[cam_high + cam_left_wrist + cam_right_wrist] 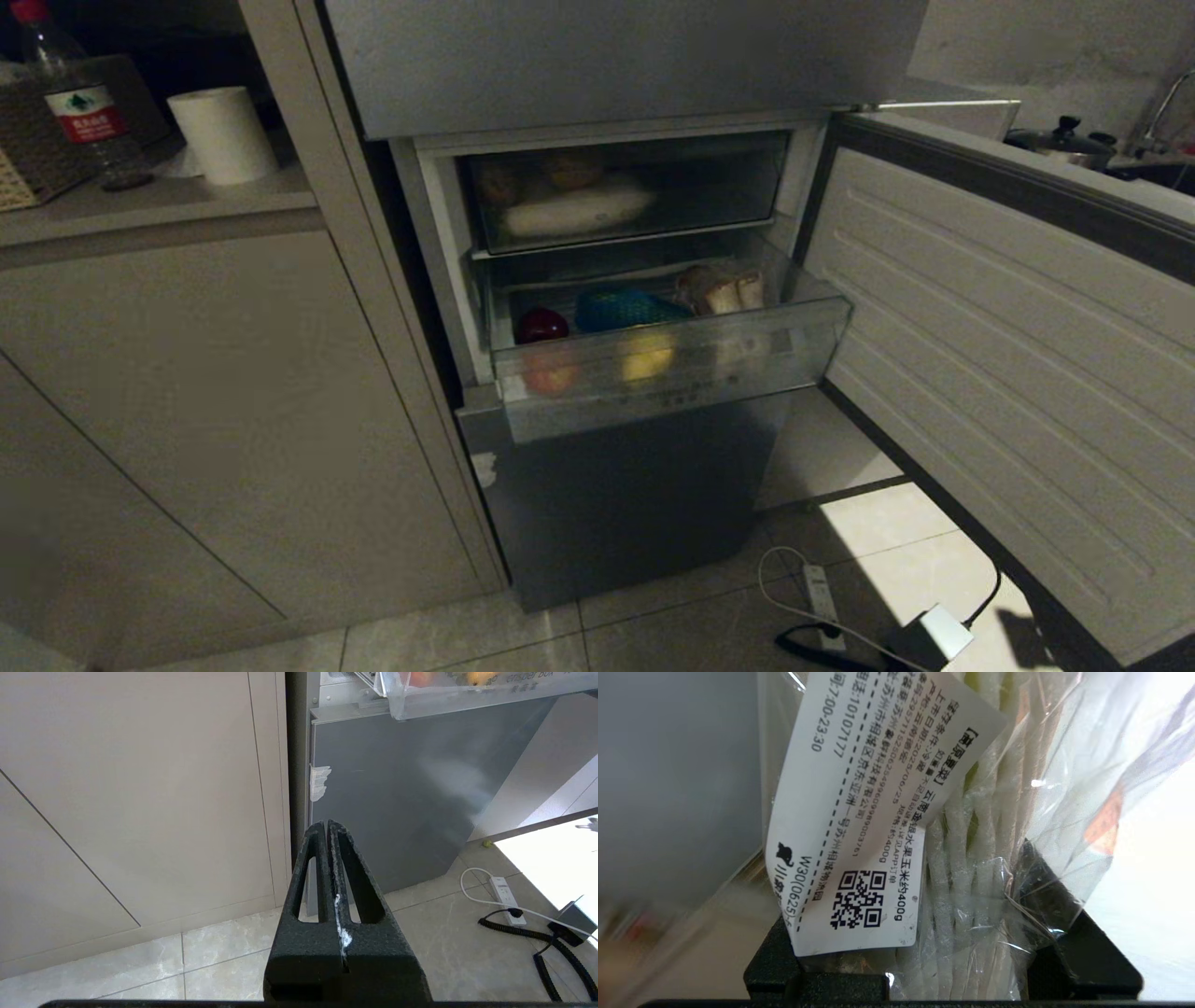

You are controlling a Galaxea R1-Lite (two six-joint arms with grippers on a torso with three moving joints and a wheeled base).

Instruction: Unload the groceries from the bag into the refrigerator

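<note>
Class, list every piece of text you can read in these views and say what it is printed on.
"W30(0625)", "7:00-23:30", "10107177", "400g", plus a QR code: white label on the clear-wrapped pack in the right gripper.
"crisper box": fridge drawer front.
Water bottle label: too small to read.

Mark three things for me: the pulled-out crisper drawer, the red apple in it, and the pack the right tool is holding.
crisper drawer [747, 359]: head view, clear front wall.
red apple [542, 325]: head view, its top.
corn pack [971, 891]: right wrist view, wrapped pale husk beside the white label.
</note>
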